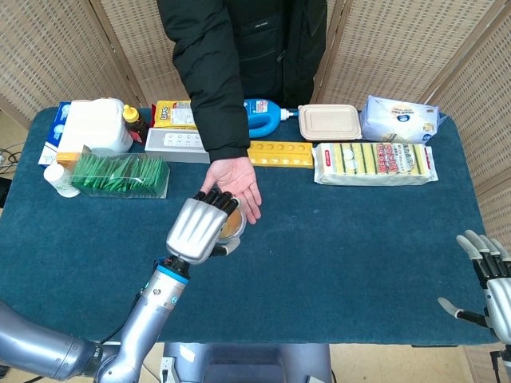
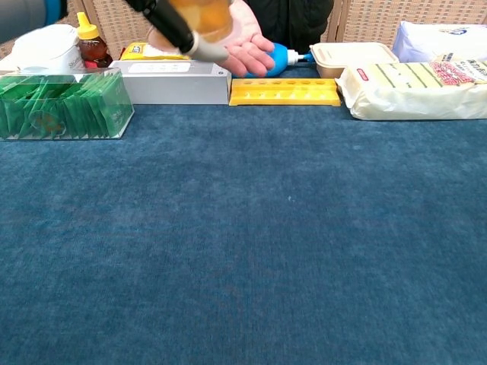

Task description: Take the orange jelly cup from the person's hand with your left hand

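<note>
In the head view, the left hand (image 1: 198, 230) has its fingers wrapped around the orange jelly cup (image 1: 231, 227), which lies on the side of the person's hand (image 1: 236, 180). That open palm sits just behind the cup; whether it touches the cup I cannot tell. The right hand (image 1: 489, 281) rests well apart, fingers spread and holding nothing.

In the chest view, the cup (image 2: 202, 15) appears raised above the table (image 2: 251, 228), in front of the person's palm (image 2: 247, 47).
</note>
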Available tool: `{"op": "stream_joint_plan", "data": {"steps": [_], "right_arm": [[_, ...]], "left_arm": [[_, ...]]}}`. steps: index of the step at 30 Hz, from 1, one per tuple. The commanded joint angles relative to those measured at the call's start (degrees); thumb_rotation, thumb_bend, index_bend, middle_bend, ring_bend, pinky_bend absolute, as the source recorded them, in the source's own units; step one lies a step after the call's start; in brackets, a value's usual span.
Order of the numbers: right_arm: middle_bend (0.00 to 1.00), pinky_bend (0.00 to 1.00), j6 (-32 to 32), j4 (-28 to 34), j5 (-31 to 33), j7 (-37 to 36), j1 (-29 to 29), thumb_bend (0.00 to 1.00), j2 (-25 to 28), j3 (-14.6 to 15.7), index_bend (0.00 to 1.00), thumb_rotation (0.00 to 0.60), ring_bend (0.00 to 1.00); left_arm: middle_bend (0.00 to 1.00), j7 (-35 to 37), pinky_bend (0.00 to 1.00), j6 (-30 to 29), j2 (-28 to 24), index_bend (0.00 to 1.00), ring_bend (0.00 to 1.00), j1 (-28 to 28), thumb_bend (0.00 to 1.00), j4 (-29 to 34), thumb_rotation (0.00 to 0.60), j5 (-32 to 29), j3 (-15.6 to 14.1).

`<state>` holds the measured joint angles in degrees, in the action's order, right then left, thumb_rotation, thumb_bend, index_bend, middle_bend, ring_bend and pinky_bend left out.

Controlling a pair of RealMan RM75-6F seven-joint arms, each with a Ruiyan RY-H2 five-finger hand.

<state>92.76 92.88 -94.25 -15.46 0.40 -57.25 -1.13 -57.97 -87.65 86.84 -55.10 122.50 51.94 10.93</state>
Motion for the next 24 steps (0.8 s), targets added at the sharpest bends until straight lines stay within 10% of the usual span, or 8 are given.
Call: {"op": "stream_joint_plan", "data": {"steps": [1, 9, 24], "right_arm": [[0.0, 0.0, -0.03, 0.25, -0.08, 0.17, 0.03, 0.08, 0.07, 0.02, 0.0, 0.6, 0.02], [0.0, 0.0, 0.02, 0.43, -0.62, 1.1, -0.03, 0.08, -0.22, 0.33, 0.0, 0.6, 0.02], [0.0, 0.0, -1.15, 0.56, -0.56, 2.62, 0.46, 0.08, -0.64, 0.54, 0.0, 0.6, 0.02]], "left_arm": [[0.42, 3.39, 0.45, 1.44, -1.74, 0.35, 0.3, 3.22, 0.21, -2.32, 0.6, 3.45, -4.63], [0.42, 10.39, 0.45, 5.28, -2.69, 0.35, 0.3, 8.23, 0.21, -11.47, 0.6, 6.53, -10.24], [0.42, 23.66, 0.45, 18.92, 7.1, 0.35, 0.3, 8.33, 0.21, -37.18, 0.6, 2.5, -4.27]]}}
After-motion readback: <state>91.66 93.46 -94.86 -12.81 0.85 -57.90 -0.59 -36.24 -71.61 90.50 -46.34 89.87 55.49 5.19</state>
